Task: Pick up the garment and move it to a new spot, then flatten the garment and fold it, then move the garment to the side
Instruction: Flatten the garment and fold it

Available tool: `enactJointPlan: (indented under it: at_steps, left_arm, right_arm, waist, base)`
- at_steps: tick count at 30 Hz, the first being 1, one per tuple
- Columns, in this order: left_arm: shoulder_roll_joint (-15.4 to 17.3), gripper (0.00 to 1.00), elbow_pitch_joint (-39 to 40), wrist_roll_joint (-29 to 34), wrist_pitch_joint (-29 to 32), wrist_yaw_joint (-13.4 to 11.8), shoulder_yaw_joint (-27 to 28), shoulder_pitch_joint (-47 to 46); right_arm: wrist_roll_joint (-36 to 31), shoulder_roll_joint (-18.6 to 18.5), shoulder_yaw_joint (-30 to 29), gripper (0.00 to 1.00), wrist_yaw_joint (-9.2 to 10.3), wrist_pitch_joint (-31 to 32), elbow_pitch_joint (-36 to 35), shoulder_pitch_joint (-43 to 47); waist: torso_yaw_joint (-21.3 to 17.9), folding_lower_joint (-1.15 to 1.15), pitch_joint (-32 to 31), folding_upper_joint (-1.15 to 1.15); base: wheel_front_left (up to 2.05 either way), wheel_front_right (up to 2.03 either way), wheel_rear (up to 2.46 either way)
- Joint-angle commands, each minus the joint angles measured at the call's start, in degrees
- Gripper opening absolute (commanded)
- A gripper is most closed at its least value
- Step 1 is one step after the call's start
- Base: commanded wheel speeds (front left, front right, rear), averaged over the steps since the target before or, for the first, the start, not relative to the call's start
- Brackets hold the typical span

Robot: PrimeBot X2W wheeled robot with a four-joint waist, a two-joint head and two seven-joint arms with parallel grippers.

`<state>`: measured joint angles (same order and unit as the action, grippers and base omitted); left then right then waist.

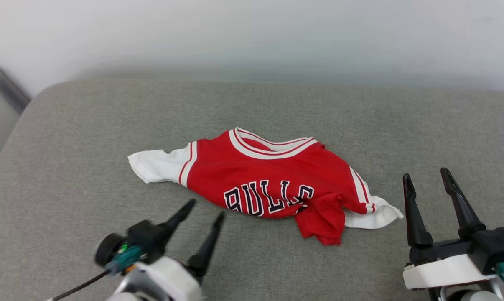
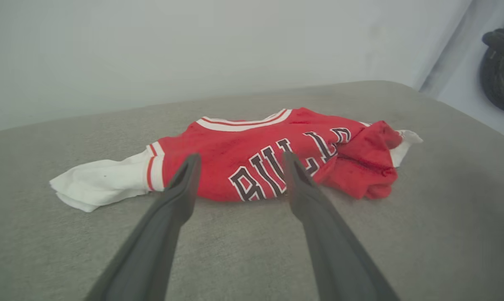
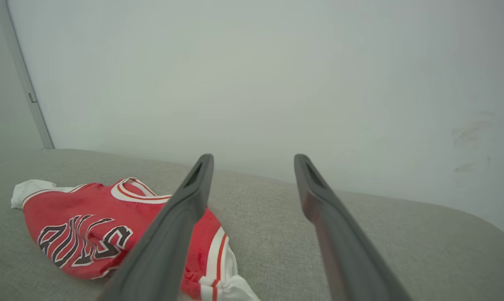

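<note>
One pale wall point(image 1: 277, 33) backs a wide grey cushion point(image 1: 68, 167). Near the cushion's middle the garment point(image 1: 252, 171) lies rumpled, chest lettering up and striped collar toward the wall. One white sleeve spreads to the robot's left, and the other is bunched on the right under a fold of red cloth. The right tool point(image 1: 425, 172) stands near that bunched sleeve, not touching it, its fingers spread wide and empty. The left tool point(image 1: 207, 207) is likewise parted and empty, its tips just short of the shirt's near edge.

Plain indoor room: grey fabric cushion point(image 1: 68, 175) against a white wall point(image 1: 252, 33).
</note>
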<state>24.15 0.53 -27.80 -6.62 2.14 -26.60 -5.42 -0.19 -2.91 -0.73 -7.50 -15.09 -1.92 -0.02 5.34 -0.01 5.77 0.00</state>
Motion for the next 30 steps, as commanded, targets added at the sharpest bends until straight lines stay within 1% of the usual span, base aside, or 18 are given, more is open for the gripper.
enactJointPlan:
  at_steps: [1, 3, 7, 9, 14, 19, 23, 27, 28, 29, 30]
  left_arm:
    - [-0.9, 1.00, 0.5, -0.1, 2.9, 0.8, -1.7, -1.9]
    - [-2.0, 1.00, 0.4, -1.6, 8.0, 1.9, -4.3, -3.6]
    - [-2.0, 1.00, -1.0, -1.5, 17.9, 3.8, -9.6, -9.2]
    - [-3.4, 1.00, -1.4, -2.1, 21.2, 4.2, -11.7, -11.7]
    - [-5.3, 1.00, -3.2, -3.5, 28.2, 4.8, -15.4, -17.6]
    - [-6.8, 1.00, -6.6, -3.3, 30.6, 5.0, -17.0, -21.6]
    - [-7.7, 1.00, -9.9, -2.8, 29.7, 5.1, -18.0, -24.2]
    - [-8.6, 1.00, -13.2, -3.5, 28.7, 5.2, -19.3, -25.7]
    - [-8.8, 0.70, -13.9, -3.8, 28.6, 5.2, -19.9, -25.8]
    - [-9.0, 0.31, -14.5, -4.1, 28.4, 5.2, -20.4, -26.0]
    - [-9.1, 0.00, -15.0, -4.6, 28.3, 5.3, -20.9, -26.1]
  right_arm:
    - [-0.5, 0.1, 0.0, 1.00, 0.02, -0.1, -0.2, -0.7]
    - [-0.6, 0.1, -0.1, 1.00, 0.02, -0.1, -0.4, -0.9]
    - [-1.1, 0.1, 0.1, 1.00, 0.02, -0.1, -0.7, -1.7]
    - [-1.1, 0.1, 0.0, 1.00, 0.02, -0.1, -0.9, -2.3]
    - [-0.9, 0.1, -0.1, 1.00, 0.02, -0.1, -1.1, -3.1]
    - [-0.4, 0.1, 0.4, 1.00, 0.02, -0.1, -1.5, -3.8]
    - [-0.4, 0.1, 0.8, 1.00, 0.02, -0.1, -1.6, -4.4]
    - [-0.6, 0.1, 0.9, 1.00, 0.02, -0.1, -1.7, -4.6]
    - [-0.6, 0.1, 0.8, 1.00, 0.02, -0.1, -1.7, -4.6]
    - [-0.7, 0.1, 0.8, 1.00, 0.02, -0.1, -1.7, -4.6]
    - [-0.8, 0.1, 0.8, 1.00, 0.02, -0.1, -1.7, -4.6]
  waist:
    - [-0.7, 0.01, 1.1, 0.00]
    - [-1.3, 0.01, 2.0, 0.00]
    - [-2.7, 0.01, 4.5, 0.00]
    - [-3.4, 0.01, 5.6, 0.00]
    - [-5.0, 0.01, 8.2, 0.00]
    - [-6.2, 0.01, 10.4, 0.00]
    - [-6.8, 0.01, 11.6, 0.00]
    - [-7.0, 0.01, 12.4, 0.00]
    - [-7.1, 0.01, 12.5, 0.00]
    - [-7.1, 0.01, 12.6, 0.00]
    - [-7.1, 0.01, 12.7, 0.00]
  base:
    - [0.00, 0.00, 0.00]
    - [0.00, 0.00, 0.00]
    - [0.00, 0.00, 0.00]
    - [0.00, 0.00, 0.00]
    - [0.00, 0.00, 0.00]
    - [0.00, 0.00, 0.00]
    - [0.00, 0.00, 0.00]
    - [0.00, 0.00, 0.00]
    - [0.00, 0.00, 0.00]
    - [0.00, 0.00, 0.00]
    - [0.00, 0.00, 0.00]
